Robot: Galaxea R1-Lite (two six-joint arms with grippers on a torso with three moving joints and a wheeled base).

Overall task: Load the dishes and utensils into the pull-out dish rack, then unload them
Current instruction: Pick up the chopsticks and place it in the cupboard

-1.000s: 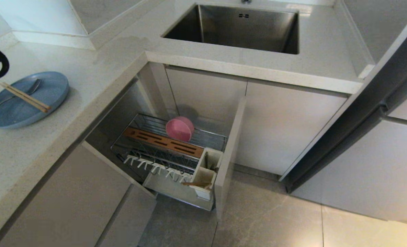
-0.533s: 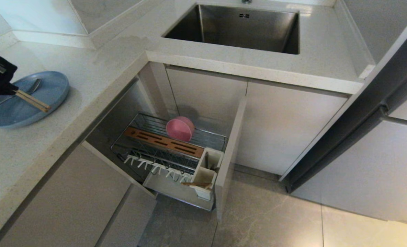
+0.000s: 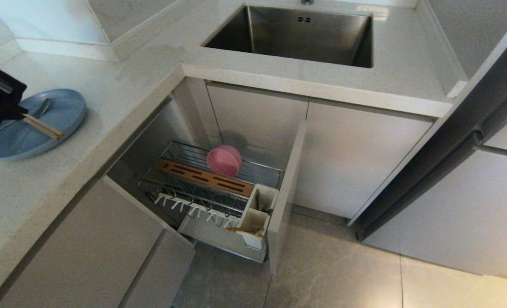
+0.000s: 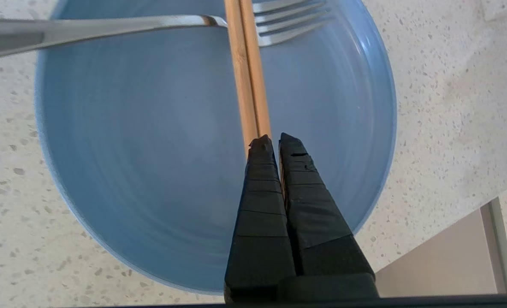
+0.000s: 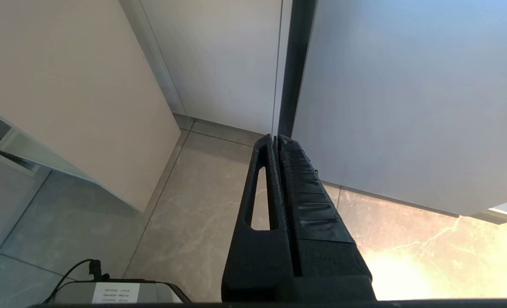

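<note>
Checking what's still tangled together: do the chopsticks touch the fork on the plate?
Touching. The left wrist view shows the chopsticks lying directly across the fork.

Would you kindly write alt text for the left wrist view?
The left hand, shut, hovers over a blue plate on a speckled counter, its tip at a pair of wooden chopsticks that cross a silver fork.

Home kitchen — steel sink (image 3: 304, 36) in speckled stone countertop (image 3: 120, 81), beige cabinets (image 3: 356, 158), pull-out dish rack (image 3: 210, 192).
</note>
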